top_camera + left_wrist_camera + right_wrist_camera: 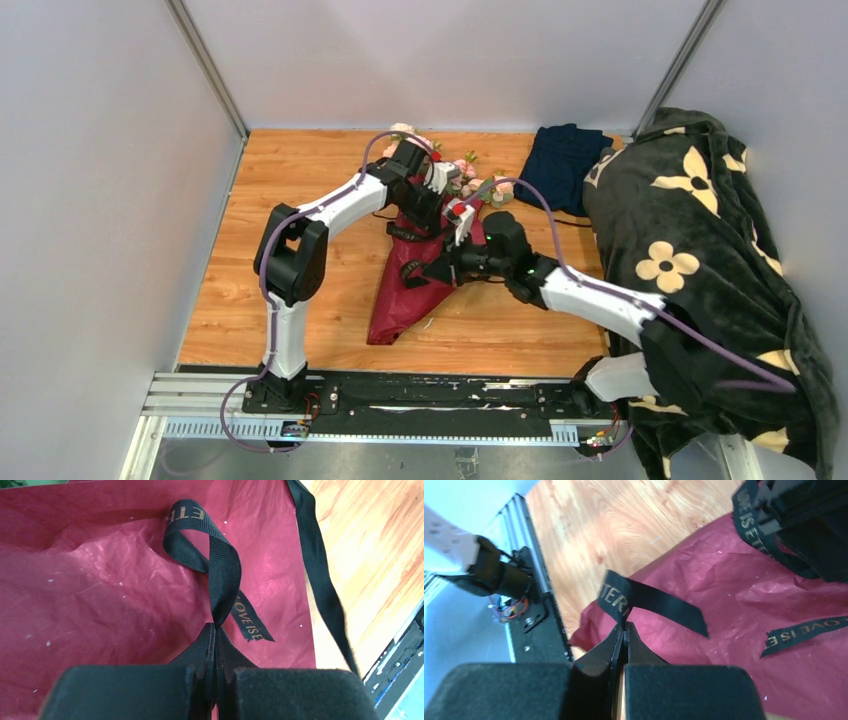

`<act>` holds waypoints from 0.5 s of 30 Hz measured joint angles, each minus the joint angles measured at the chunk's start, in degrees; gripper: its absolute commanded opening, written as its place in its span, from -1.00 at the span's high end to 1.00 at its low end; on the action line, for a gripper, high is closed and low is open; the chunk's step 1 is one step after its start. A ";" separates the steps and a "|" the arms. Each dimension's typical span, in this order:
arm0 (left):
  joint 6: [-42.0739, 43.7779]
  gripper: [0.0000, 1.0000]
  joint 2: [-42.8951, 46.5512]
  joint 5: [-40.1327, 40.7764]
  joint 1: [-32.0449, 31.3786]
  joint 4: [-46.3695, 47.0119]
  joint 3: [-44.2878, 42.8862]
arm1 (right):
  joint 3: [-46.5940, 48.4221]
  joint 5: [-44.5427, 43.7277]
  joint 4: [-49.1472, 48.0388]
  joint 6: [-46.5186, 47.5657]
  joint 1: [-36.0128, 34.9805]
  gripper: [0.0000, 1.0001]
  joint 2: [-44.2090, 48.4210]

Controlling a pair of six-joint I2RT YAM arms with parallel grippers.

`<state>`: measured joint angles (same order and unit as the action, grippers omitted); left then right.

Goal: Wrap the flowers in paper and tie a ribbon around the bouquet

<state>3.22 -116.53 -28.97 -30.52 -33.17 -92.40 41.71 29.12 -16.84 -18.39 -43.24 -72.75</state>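
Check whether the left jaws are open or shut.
Shut: the left jaws press together in the left wrist view, pinching a loop of narrow black ribbon over crinkly burgundy-red paper.

Top view looks down from behind; wrist views share the paper (100,605), close.

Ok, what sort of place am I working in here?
Probably a lab test cell: plain grey partition walls, a wooden tabletop, and a metal mounting rail along its near edge.
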 measured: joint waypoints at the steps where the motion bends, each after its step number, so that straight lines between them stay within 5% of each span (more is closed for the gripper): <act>1: 0.00 1.00 0.00 -0.11 0.37 -0.17 0.00 | 0.46 0.46 -1.60 -0.24 0.00 1.00 -3.06; 9: -0.66 1.00 1.40 -1.14 6.19 -1.31 -0.22 | 2.97 1.99 -11.63 -3.91 1.27 1.00 -20.35; 15: -0.90 1.00 14.95 -1.75 9.49 -0.55 4.98 | 5.03 1.75 -16.96 -8.26 6.14 1.00 -28.76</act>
<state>2.33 -101.58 -30.72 -21.04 -33.71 -87.42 46.74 30.87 -33.80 -26.65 -37.10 -101.51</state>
